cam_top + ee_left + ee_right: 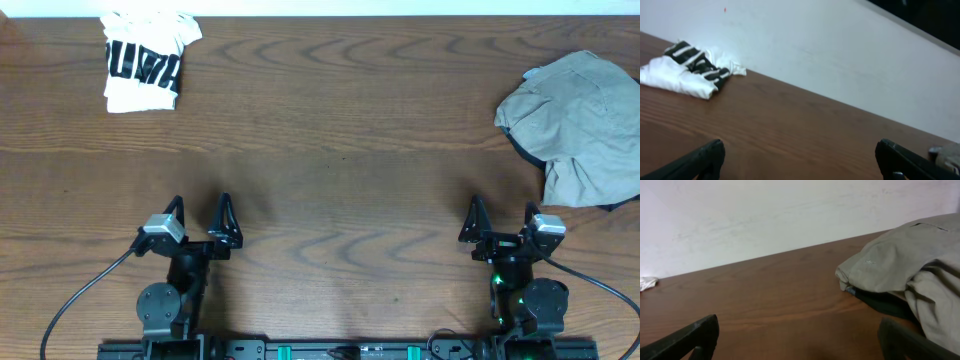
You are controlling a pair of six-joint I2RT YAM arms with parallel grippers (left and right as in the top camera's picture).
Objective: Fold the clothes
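Note:
A white T-shirt with black block lettering [145,60] lies folded at the table's far left corner; the left wrist view shows the same T-shirt [687,70] at upper left. A crumpled grey-beige shirt [580,125] lies at the far right, over a dark garment [528,152] that peeks out below it. The right wrist view has the grey-beige shirt [910,270] at right with the dark garment [885,302] under its edge. My left gripper [200,205] and right gripper [503,212] both hover open near the front edge, with nothing between the fingers.
The wooden table [340,150] ends at a white wall [840,60] along its far edge. Cables [80,295] run from both grippers at the front.

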